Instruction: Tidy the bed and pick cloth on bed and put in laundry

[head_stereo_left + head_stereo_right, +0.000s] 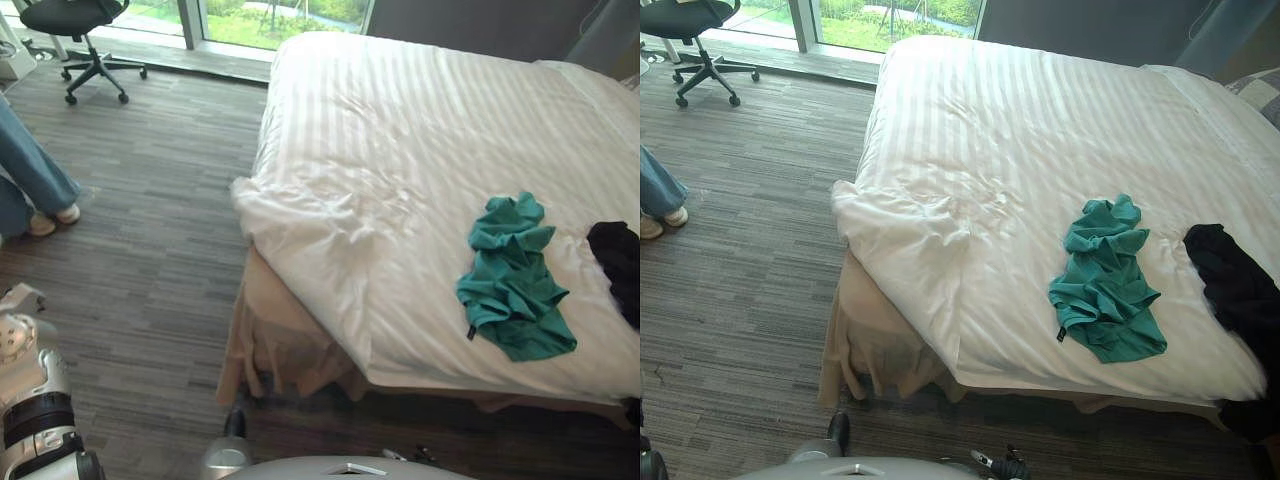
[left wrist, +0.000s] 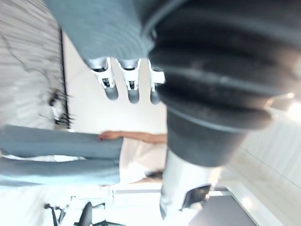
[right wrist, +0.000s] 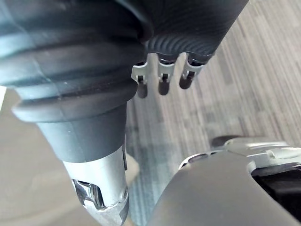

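Well apart from both our hands, the green cloth (image 1: 512, 280) lies crumpled on the bed (image 1: 400, 120), with the black cloth (image 1: 618, 262) near it. Our left hand (image 2: 133, 90) and right hand (image 3: 163, 81) hang with fingers relaxed, holding nothing.

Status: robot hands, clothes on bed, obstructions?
Left robot hand and right robot hand open, empty. Crumpled teal shirt, black garment on white striped duvet. Person in blue jeans stands apart, left.

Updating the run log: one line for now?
green cloth: on duvet | black cloth: duvet's right side | duvet's near corner: rumpled | left hand, right hand: open, empty
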